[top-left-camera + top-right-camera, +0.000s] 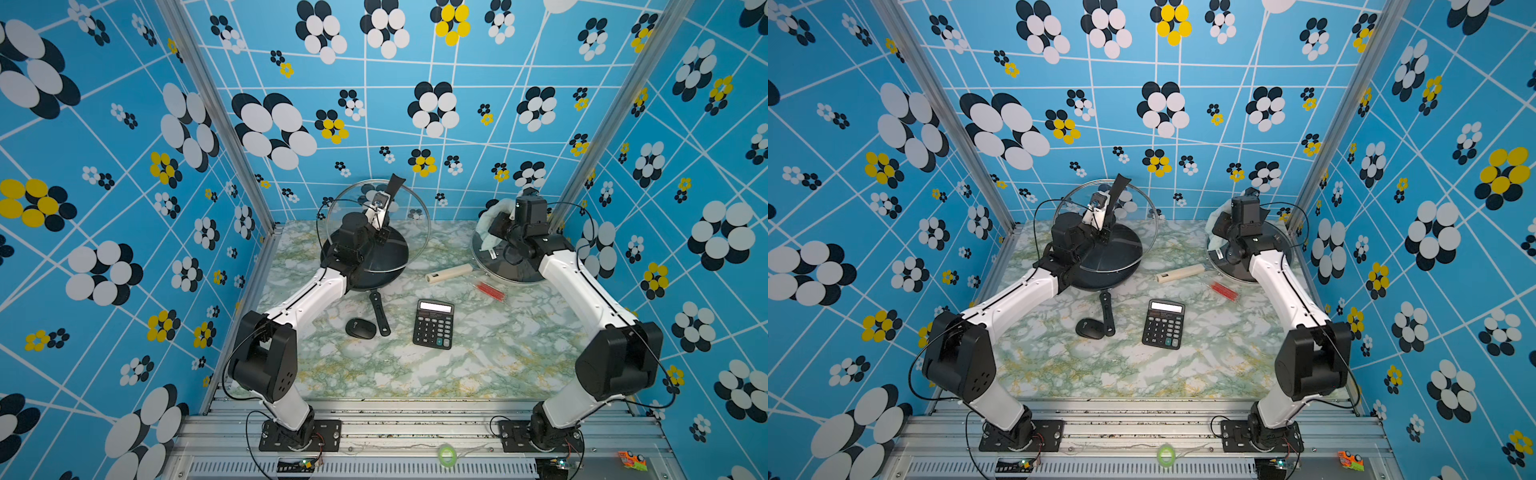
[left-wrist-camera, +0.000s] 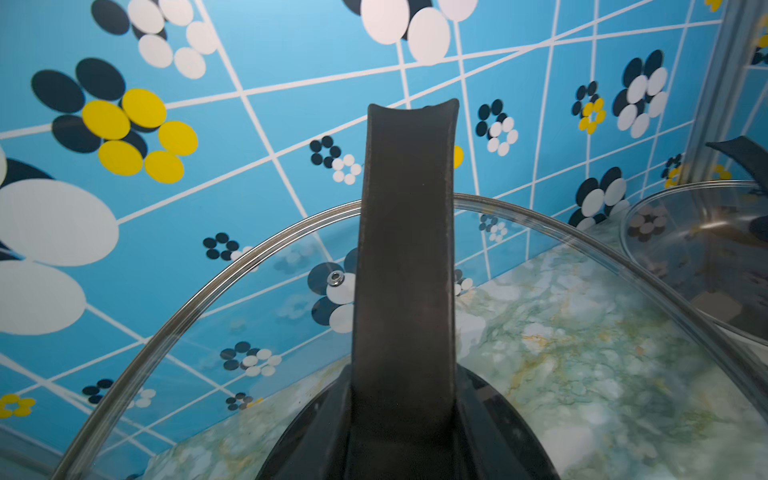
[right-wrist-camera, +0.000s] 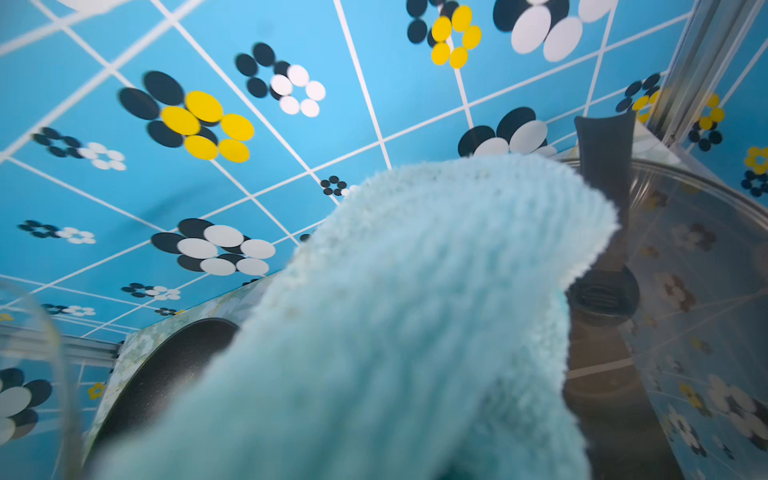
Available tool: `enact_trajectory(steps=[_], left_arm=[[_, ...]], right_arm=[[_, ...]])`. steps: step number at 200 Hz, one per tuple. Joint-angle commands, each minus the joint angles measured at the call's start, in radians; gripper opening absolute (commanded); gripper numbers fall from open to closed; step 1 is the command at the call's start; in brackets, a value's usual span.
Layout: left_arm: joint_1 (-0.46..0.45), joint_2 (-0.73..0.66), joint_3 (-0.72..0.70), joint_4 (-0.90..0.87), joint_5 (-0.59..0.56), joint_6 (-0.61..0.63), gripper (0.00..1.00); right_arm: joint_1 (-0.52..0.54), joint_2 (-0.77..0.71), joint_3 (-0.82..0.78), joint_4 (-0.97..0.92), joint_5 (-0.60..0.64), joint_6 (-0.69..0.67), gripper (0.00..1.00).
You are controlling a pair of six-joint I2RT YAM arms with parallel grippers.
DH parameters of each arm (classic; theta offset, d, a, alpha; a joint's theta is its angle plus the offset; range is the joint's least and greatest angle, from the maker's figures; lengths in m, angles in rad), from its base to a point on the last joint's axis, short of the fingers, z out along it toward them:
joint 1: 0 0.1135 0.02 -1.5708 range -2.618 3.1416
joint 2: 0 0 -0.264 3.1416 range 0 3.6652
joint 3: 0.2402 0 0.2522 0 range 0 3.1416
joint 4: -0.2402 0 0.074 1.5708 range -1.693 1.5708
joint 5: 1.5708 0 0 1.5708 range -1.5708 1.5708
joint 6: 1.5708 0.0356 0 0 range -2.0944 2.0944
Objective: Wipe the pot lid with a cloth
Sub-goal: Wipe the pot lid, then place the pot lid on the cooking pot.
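Observation:
The pot lid (image 1: 409, 216) is clear glass with a steel rim and stands nearly upright over a black frying pan (image 1: 374, 266). My left gripper (image 1: 380, 214) is shut on its black strap handle (image 2: 405, 249), and the jaws sit on either side of the strap. The pale mint-green cloth (image 1: 487, 226) is bunched in my shut right gripper (image 1: 500, 227) at the back right. It fills the right wrist view (image 3: 415, 311) and hides the jaws there. The cloth is held in the air above a second glass lid (image 3: 685, 270), which lies on a pan (image 1: 513, 270).
A black calculator (image 1: 433, 324), a black mouse (image 1: 360, 328) and the black pan's handle (image 1: 380, 313) lie mid-table. The right pan's cream handle (image 1: 449, 273) and a red object (image 1: 490, 291) lie between the pans. Patterned walls close in at the back and sides.

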Motion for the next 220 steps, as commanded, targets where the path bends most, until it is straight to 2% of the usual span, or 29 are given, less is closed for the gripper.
enact_trajectory(steps=[1, 49, 109, 220], left_arm=[[0.02, 0.053, 0.039, 0.202, 0.005, -0.062, 0.0], [0.062, 0.193, 0.064, 0.311, 0.038, -0.146, 0.0], [0.064, 0.264, 0.042, 0.372, 0.023, -0.161, 0.0], [0.066, 0.278, 0.016, 0.31, -0.043, -0.135, 0.0]], right_arm=[[0.011, -0.135, -0.076, 0.014, 0.066, -0.033, 0.0], [0.011, -0.322, -0.196, -0.074, 0.14, -0.013, 0.0], [0.01, -0.411, -0.222, -0.19, 0.162, 0.02, 0.0], [0.011, -0.355, -0.167, -0.207, 0.153, 0.017, 0.0]])
